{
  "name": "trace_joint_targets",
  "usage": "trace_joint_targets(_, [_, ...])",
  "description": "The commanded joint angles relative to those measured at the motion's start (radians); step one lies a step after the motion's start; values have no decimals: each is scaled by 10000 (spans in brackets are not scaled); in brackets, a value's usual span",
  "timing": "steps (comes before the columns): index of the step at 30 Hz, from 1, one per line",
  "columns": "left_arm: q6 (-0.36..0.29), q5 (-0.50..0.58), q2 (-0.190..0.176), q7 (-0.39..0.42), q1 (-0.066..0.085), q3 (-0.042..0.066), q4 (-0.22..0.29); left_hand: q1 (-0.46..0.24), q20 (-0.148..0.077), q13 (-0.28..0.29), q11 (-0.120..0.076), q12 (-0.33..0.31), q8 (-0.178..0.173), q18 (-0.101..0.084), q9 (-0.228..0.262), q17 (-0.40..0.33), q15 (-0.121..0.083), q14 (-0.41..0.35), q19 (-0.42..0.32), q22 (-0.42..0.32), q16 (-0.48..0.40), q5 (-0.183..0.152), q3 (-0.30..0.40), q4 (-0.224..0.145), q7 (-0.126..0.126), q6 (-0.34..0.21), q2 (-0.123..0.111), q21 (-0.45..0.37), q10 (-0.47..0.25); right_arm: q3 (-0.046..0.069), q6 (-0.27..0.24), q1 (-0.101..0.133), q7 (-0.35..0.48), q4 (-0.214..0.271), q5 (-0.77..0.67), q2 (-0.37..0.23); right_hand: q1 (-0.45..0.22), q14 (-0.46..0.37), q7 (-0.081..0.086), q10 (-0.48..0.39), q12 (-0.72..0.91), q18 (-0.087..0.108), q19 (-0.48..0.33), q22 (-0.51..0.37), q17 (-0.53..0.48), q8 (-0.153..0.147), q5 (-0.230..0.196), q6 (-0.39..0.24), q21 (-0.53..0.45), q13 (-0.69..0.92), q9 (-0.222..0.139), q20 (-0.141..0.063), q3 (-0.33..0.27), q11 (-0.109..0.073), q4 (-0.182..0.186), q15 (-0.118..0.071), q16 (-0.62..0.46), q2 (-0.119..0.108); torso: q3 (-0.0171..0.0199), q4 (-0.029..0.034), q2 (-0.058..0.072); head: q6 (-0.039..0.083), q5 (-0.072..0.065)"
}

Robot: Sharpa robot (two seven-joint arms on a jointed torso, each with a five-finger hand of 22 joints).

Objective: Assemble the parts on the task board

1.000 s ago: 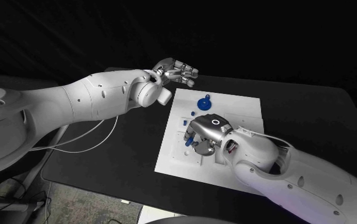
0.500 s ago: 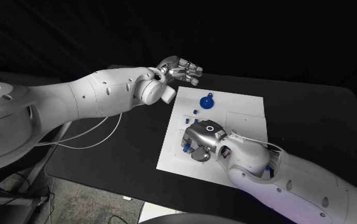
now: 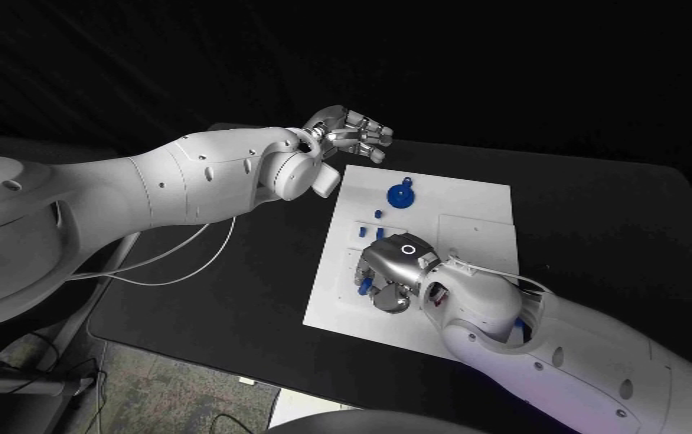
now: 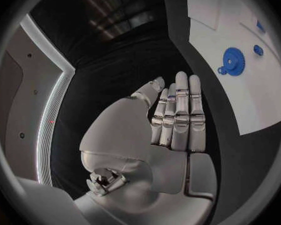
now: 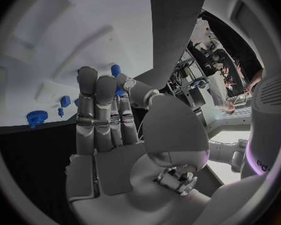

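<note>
Task board (image 3: pixel 469 204) lies mid-table, white. Blue gear (image 3: pixel 398 196) sits flat on its far end, a small blue peg (image 3: pixel 378 216) just beside it toward the robot. More small blue parts lie near the board's left edge by the right hand.

Right hand (image 3: pixel 389 269) is low over the near-left part of the board, palm down. In the right wrist view its fingers (image 5: pixel 95 110) run straight and close together toward the board, and a blue part (image 5: pixel 117 80) shows at the tips of the fingers and thumb. Whether that part is pinched or merely lies behind the fingertips cannot be told. In the head view a blue piece (image 3: pixel 366 280) shows at the hand's edge, contact likewise unclear.

Left hand (image 3: pixel 351 137) hangs above the table just beyond the board's far-left corner, well apart from the parts. In the left wrist view its fingers (image 4: pixel 181 110) are straight and together, and nothing lies in the palm: released, idle.

Step in hand, as judged: right hand is working 1 small part at the near-left cluster, either taking it up or seating it. Gear and peg at the far end look untouched.

Next move calls for: a sure pinch on the small part, then a straight, upright approach to its seat. Risk: the part is small against broad fingertips and may tip or slip.
</note>
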Motion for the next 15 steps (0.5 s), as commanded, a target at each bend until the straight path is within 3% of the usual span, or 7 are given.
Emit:
trace_joint_targets(1, [191, 47, 5, 34, 16, 2, 23, 32, 14, -12, -14, -58, 44, -17, 5, 12, 28, 16, 16, 12, 10, 20, 6, -9, -13, -64, 43, -27, -19, -3, 59, -11, 57, -7, -155, -21, -4, -8, 18, 415, 31, 205, 322, 9, -6, 34, 56, 73, -64, 9, 13, -59, 27, -376, -27, -47, -43, 112, -5, 1, -6, -27, -12])
trace_joint_targets(15, [243, 47, -3, 1, 16, -4, 19, 28, 17, -12, -11, -59, 43, -17, 5, 13, 32, 8, 11, 2, 9, 15, 9, 4, -12, -72, 49, -31, -29, -4, 107, -16, -35, -67, -226, -82, -23, -13, 19, 419, 31, 211, 323, 44, -11, 32, 58, 74, -77, 9, 13, -64, 49, -376, -46, -52, -36, 114, -14, -2, -8, -41, -39])
